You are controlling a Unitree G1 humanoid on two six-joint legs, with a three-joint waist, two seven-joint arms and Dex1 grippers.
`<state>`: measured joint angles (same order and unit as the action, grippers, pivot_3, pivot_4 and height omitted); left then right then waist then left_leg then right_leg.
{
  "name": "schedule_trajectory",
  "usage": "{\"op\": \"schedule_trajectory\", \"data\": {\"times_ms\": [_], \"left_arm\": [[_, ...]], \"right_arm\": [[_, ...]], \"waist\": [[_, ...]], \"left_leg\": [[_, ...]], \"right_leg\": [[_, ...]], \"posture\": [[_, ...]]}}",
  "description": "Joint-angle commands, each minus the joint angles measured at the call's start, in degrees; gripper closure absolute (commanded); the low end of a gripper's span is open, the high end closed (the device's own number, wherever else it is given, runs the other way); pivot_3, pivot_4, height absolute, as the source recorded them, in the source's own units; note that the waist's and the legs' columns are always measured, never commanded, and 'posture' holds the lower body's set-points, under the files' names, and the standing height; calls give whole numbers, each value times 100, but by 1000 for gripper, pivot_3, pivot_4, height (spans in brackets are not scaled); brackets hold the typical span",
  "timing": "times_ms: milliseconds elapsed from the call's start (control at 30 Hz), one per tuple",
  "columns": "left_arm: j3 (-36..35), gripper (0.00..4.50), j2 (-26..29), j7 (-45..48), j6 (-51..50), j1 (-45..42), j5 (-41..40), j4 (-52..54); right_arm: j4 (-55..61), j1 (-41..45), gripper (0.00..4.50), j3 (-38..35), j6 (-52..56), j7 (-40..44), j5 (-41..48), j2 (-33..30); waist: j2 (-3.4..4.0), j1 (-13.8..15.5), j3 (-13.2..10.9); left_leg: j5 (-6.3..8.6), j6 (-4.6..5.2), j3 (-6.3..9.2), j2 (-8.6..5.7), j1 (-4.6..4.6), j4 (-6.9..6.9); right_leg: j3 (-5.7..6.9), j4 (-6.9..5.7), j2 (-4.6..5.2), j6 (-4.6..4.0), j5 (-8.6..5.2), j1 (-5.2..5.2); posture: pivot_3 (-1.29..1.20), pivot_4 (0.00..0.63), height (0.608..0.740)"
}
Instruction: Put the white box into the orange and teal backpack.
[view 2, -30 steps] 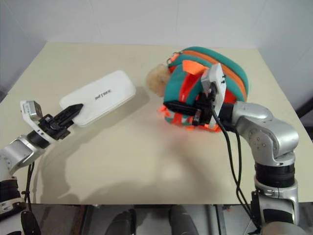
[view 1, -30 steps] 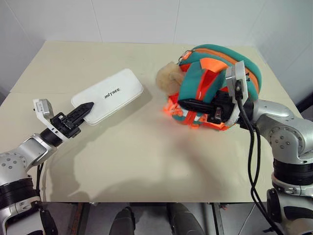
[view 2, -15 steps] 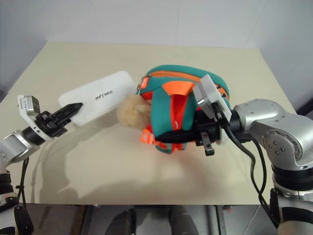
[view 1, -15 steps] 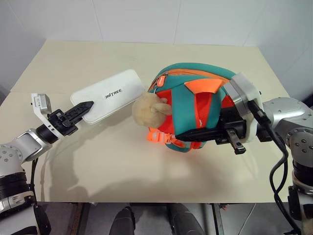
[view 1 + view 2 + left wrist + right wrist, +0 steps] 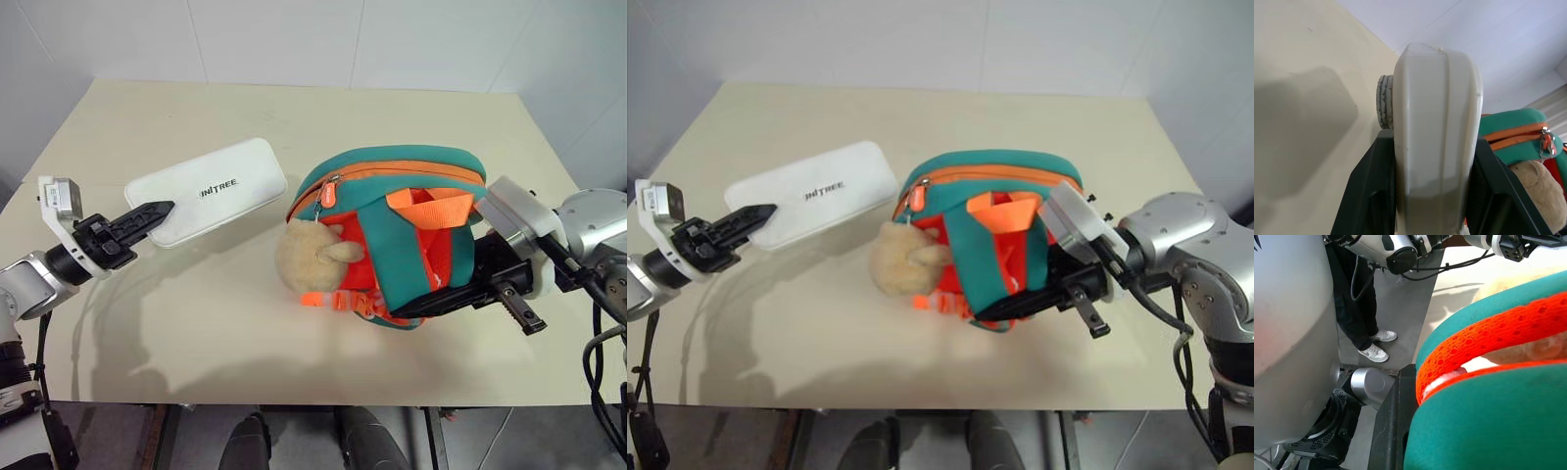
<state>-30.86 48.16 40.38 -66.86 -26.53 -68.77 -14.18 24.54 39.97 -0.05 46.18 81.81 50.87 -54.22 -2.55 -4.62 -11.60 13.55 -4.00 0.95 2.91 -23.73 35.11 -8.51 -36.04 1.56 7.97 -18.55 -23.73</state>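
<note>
The white box point(image 5: 208, 188) hangs slightly above the table's left side, its near end pinched between the black fingers point(image 5: 1370, 196) of my left gripper point(image 5: 157, 209). Its shadow falls on the table below it. The orange and teal backpack point(image 5: 392, 176) stands right of centre, with its beige plush toy point(image 5: 307, 260) facing the box. An orange zip runs along its top. My right gripper point(image 5: 416, 308) is shut low on the backpack's near side, at the orange webbing point(image 5: 1484, 333) and teal strap point(image 5: 1498, 431).
The beige table point(image 5: 196, 323) ends close in front of both arms, and a white wall stands behind it. A gap of table separates box and backpack. A person's legs in white sneakers point(image 5: 1376, 340) stand on the floor in the right wrist view.
My right gripper drew the backpack from the far right to the near middle, turning it so the plush toy faces left. The left gripper raised the white box slightly.
</note>
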Motion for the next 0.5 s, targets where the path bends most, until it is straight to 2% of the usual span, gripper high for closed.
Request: {"op": "schedule_trajectory", "data": {"times_ms": [33,333,500], "left_arm": [[-170,3183,282,378,27,66,-4,459],[-104,3183,842,1282,217,254,344,644],[-9,3183,1000,1950,608,308,649,827]], "right_arm": [[168,211,4500,-131,141,-190,402,156],[600,276,4500,-482,802,-981,1695,255],[605,38,4500,-502,810,-1088,1679,145]], "waist": [[0,-9,0],[2,5,-1],[2,1,-1]], "left_leg": [[0,0,0,0,0,0],[1,-1,2,2,-3,-3],[1,0,2,2,-4,-2]], "right_leg": [[0,0,0,0,0,-1],[6,-4,2,-11,-6,-5],[8,-3,3,-12,-7,-5]], "posture": [[0,150,740],[0,150,740],[0,150,740]]}}
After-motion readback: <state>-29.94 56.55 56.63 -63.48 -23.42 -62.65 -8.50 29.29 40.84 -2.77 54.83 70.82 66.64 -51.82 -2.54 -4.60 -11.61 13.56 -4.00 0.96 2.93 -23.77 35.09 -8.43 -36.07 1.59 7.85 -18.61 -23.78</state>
